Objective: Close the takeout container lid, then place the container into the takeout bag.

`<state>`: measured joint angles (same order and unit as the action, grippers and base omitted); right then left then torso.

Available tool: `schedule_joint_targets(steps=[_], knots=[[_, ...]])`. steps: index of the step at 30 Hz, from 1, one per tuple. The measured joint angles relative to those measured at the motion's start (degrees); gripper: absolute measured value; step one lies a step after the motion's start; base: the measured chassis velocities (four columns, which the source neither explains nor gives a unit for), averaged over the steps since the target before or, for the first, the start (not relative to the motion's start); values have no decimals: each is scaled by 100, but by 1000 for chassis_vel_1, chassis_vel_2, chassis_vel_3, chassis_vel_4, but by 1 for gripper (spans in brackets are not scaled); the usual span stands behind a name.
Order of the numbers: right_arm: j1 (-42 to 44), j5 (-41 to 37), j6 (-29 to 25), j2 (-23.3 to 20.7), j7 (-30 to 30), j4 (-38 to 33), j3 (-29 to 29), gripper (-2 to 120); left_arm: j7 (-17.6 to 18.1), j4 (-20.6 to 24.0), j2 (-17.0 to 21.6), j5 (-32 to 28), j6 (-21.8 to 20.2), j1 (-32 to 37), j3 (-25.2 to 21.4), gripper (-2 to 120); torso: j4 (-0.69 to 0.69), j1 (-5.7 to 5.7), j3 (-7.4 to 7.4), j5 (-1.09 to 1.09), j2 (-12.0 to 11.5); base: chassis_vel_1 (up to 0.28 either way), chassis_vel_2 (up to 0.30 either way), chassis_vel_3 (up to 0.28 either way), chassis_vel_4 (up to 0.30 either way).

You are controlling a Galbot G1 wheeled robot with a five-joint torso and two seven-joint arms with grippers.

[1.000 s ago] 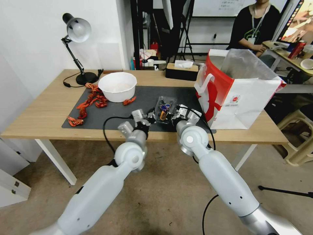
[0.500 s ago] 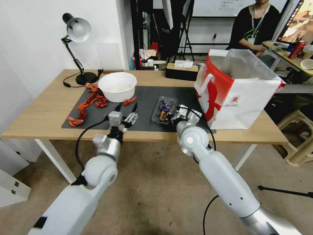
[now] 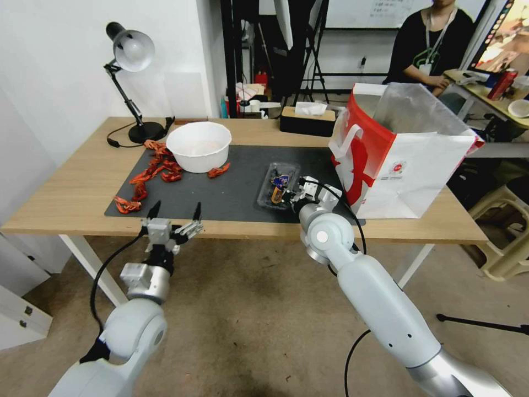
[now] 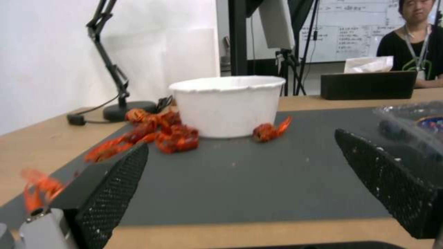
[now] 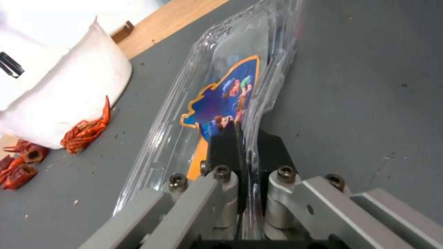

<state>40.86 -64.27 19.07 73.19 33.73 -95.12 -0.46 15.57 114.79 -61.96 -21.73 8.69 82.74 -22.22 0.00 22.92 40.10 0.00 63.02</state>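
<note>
The takeout container (image 3: 277,184), a small clear clamshell, lies flat on the dark mat with its lid (image 5: 226,93) down; the lid bears a blue and orange label. My right gripper (image 3: 290,196) is at the container's near right edge, shut on its clear rim, as the right wrist view (image 5: 246,138) shows close up. My left gripper (image 3: 173,214) hangs open at the table's front edge, well to the left of the container, holding nothing. The left wrist view has the container (image 4: 415,117) beyond one fingertip (image 4: 392,180). The red-and-white takeout bag (image 3: 408,160) stands open just right of the container.
A white bowl (image 3: 199,146) stands on the mat's far left with red crayfish pieces (image 3: 154,171) scattered around it. A desk lamp (image 3: 132,82) and a dark tissue box (image 3: 307,120) stand at the back. The table's front edge (image 3: 248,230) runs just behind my left gripper.
My left arm has pulled away from the container, swinging left and back to the table's front edge with its fingers open. The right gripper has stayed on the container.
</note>
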Motion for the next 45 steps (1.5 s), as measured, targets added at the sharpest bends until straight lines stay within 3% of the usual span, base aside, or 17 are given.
schedule_joint_targets(steps=[8, 17, 28, 34, 37, 45], knots=[[-15, 1, -9, -4, -29, -1, -3, 0, -25, -152, -64, -43, 376, 474, -86, 100, 0, 0, 0, -1, 0, 0, 0, 0, 0], [-18, 0, -16, 5, -40, -16, -4, 0, -35, -252, -44, -65, 460, 524, -114, 100, 0, 0, 0, 0, 0, 0, 0, 0, 0], [-188, -336, 69, -347, 11, -1105, 396, 0, -26, -251, -42, -63, 463, 509, -114, 100, 0, 0, 1, 1, 0, 0, 0, 0, 0], [-486, -655, 207, -616, 157, -1781, 919, 0, -20, -245, -43, -47, 466, 493, -120, 100, 0, 0, 1, 1, 0, 0, 0, 0, 0], [-831, -890, 421, -804, 451, -2041, 1558, 0, -15, -245, -54, -31, 478, 482, -115, 100, 1, 0, 1, 1, 0, 0, 0, 0, 0], [-1061, -902, 758, -1230, 754, -1956, 2538, 0, -12, -250, -78, -7, 495, 453, -80, 100, -1, 0, 1, 2, 0, 0, 0, 0, 0]])
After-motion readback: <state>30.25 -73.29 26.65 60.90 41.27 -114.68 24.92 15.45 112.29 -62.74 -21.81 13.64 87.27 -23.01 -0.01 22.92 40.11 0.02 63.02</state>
